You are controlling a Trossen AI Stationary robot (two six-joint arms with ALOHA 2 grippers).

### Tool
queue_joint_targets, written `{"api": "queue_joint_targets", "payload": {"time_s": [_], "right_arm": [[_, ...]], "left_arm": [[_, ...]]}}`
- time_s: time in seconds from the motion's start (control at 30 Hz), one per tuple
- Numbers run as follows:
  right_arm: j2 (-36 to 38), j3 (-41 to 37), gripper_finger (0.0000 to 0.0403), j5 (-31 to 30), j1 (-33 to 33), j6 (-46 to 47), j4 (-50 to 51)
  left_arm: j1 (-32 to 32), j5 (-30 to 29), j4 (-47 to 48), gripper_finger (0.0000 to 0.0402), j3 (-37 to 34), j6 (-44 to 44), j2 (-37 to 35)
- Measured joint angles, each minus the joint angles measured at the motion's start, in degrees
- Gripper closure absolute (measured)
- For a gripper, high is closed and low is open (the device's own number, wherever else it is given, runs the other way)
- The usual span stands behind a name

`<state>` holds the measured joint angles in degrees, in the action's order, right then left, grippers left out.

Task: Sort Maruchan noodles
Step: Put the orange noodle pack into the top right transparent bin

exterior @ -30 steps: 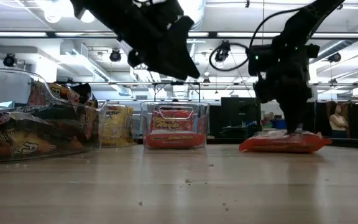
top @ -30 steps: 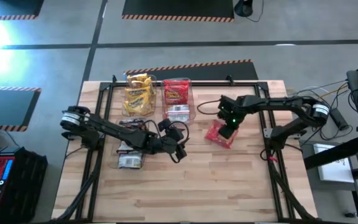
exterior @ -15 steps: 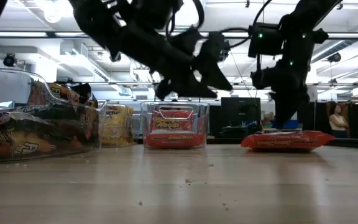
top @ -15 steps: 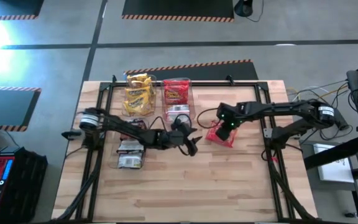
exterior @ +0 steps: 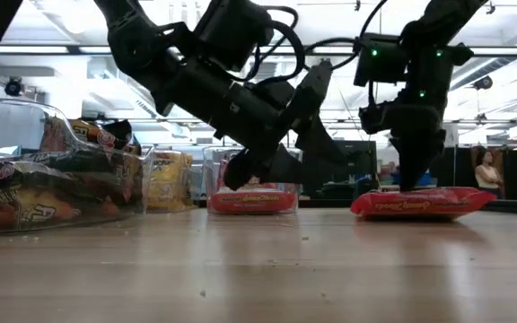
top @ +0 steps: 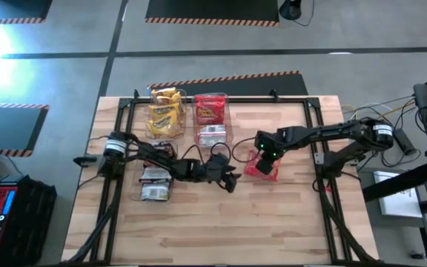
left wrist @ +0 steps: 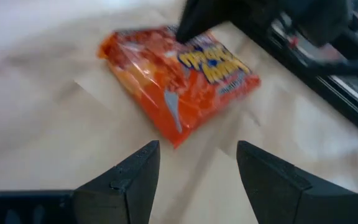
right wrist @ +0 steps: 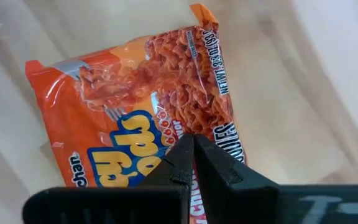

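We are judging the red-orange noodle packet [top: 262, 165] as light, crinkly and slippery, its brick brittle, so a gentle pinch across a short edge suits best. It is lying flat on the desk [top: 273, 222] at about three o'clock from centre. The right gripper [right wrist: 193, 163], fingers closed and holding nothing, is pressing its tip onto the packet. The left gripper [left wrist: 194, 180] is hanging half open and empty just beside it. The bins [top: 211, 119] are probably standing clear at eleven o'clock.

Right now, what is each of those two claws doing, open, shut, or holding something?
Left gripper: open, empty, near the red-orange noodle packet.
Right gripper: shut, fingertips together over that same packet on the table, clamping nothing.
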<state>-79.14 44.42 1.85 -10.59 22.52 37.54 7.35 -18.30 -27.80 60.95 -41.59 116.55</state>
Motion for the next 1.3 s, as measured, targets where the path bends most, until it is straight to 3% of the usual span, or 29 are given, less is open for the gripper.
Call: {"api": "queue_joint_targets", "payload": {"time_s": [0.17, 0.6, 0.87, 1.03, 1.3], "right_arm": [[0.1, 0.0, 0.0394, 0.1, 4.1, 0.8, -0.9], [-0.1, -0.2, 0.0394, 0.7, 13.5, 5.3, -5.0], [-0.1, -0.2, 0.0394, 1.6, 15.0, 7.0, -6.8], [-0.2, -0.2, 0.0394, 1.6, 15.7, 7.0, -7.8], [-1.5, -0.2, 0.0394, 0.7, 16.0, 5.4, -9.7]], "left_arm": [[0.0, 7.0, 2.9, 0.0205, -0.1, -3.2, 0.0], [1.1, 9.7, -1.2, 0.0205, -0.2, -16.3, 4.9], [1.1, 11.7, -3.0, 0.0205, -0.1, -13.7, 4.9], [1.0, 11.0, -2.7, 0.0205, 0.1, -19.9, 4.9], [0.9, 12.6, -3.2, 0.0205, 0.4, -22.5, 4.9]]}}
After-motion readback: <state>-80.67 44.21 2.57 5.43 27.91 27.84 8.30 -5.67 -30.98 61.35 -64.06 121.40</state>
